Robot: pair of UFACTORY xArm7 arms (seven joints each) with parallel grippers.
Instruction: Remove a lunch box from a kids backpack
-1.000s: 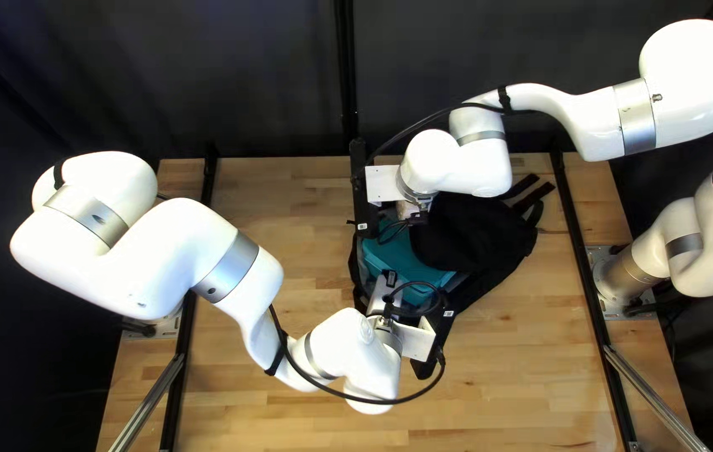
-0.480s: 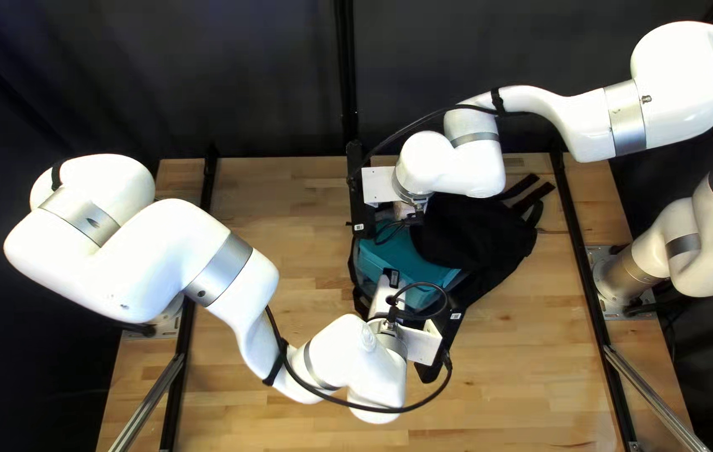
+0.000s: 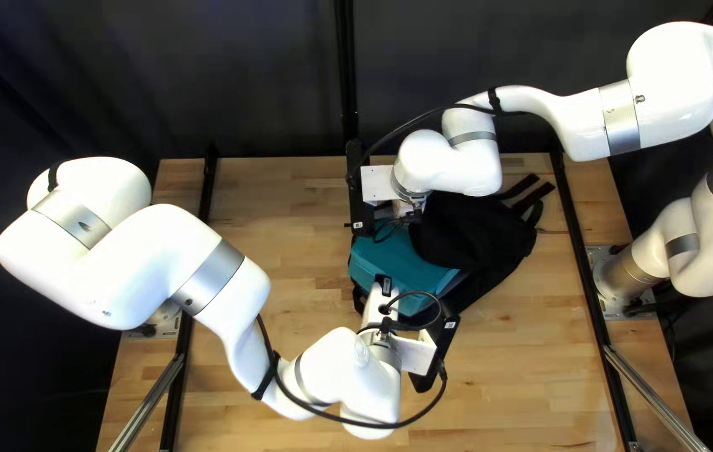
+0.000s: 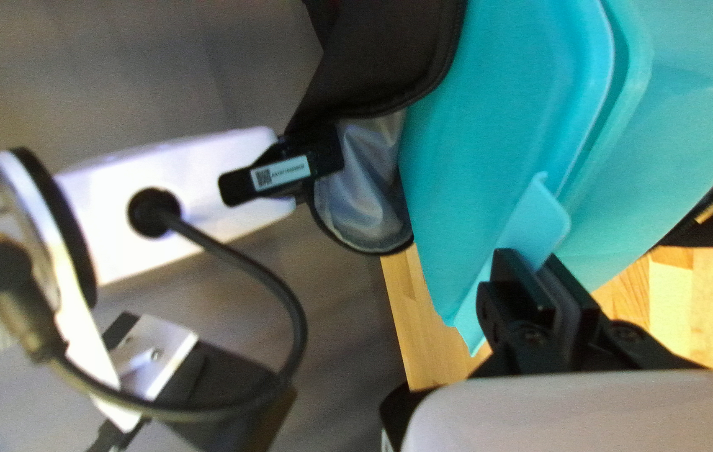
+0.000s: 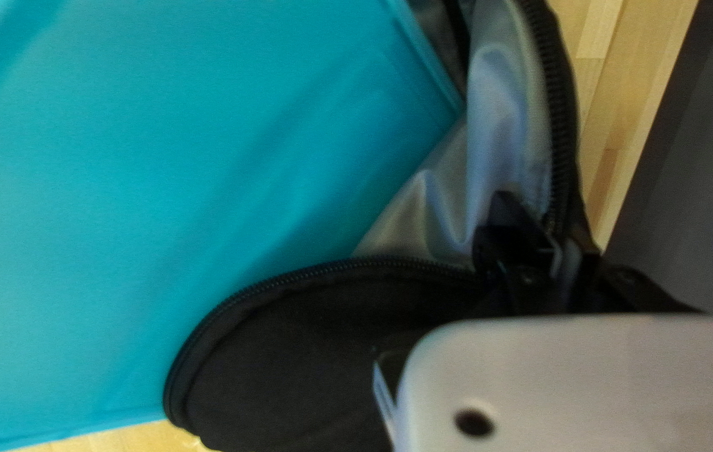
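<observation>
On the table [image 3: 507, 368], the backpack [image 3: 475, 234] partly hides the lunch box [image 3: 400, 265].

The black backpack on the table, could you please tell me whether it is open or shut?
The backpack is open: its zipper is parted, the silvery lining shows, and the teal lunch box sticks out of it.

The right gripper [image 3: 404, 208] has its black fingers [image 5: 514, 219] closed on the zippered edge of the black backpack [image 5: 568, 142]. Just beside them, shiny grey lining [image 5: 494, 125] gathers in folds. A rounded black flap [image 5: 289, 351] edged with zipper teeth lies against the broad turquoise lunch box [image 5: 164, 167]. Pale wooden table [image 5: 616, 109] shows beyond the backpack's edge, with a dark surface [image 5: 691, 167] past it
</observation>
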